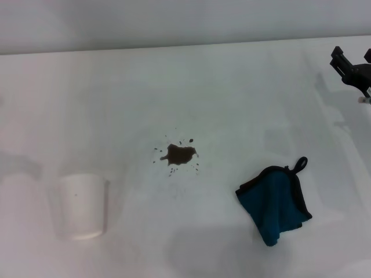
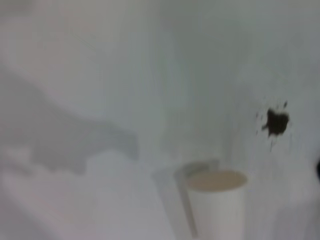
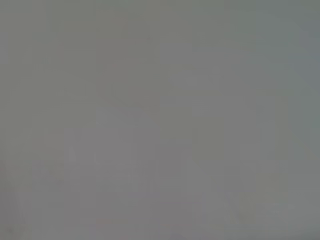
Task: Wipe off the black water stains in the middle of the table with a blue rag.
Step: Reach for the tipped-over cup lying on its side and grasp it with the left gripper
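The black water stains [image 1: 178, 154] sit in the middle of the table [image 1: 243, 92], a dark blotch ringed by tiny splatter dots, still unwiped. The blue rag [image 1: 277, 200] lies crumpled on the tabletop to the right of the stains and nearer to me, well apart from them, its black loop at the corner pointing away from me. A white paper cup [image 1: 82, 205] lies on its side to the left of the stains, also nearer to me. My right claw [image 1: 352, 70] hangs far right of the stains, beyond the rag and clear of it, holding nothing; it stands wide open. My left claw does not show; its wrist camera looks past the cup [image 2: 217, 202] toward the stains [image 2: 276, 122].
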Action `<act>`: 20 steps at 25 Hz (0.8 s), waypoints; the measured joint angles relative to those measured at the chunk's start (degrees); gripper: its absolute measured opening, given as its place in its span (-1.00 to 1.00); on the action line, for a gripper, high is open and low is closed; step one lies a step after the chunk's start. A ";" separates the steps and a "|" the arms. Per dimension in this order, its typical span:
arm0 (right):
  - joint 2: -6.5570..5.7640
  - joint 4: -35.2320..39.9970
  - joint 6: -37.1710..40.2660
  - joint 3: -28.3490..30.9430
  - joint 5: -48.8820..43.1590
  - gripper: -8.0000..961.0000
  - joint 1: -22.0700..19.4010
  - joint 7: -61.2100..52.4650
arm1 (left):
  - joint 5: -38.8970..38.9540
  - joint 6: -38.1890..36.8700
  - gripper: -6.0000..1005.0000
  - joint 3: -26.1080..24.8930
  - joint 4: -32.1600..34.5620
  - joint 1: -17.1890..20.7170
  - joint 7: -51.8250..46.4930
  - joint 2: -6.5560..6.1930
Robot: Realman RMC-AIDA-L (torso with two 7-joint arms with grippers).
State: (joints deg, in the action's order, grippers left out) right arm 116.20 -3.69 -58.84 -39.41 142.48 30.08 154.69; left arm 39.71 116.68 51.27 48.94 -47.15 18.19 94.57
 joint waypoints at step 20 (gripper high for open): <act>0.00 -0.53 0.41 0.04 -0.01 0.78 1.26 0.00 | -16.23 -6.75 0.75 2.46 -7.50 -10.19 -0.33 14.22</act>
State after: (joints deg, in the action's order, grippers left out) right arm 116.19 -4.22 -58.43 -39.37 142.47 31.34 154.69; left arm 23.48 109.93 53.72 41.44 -57.33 17.86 108.79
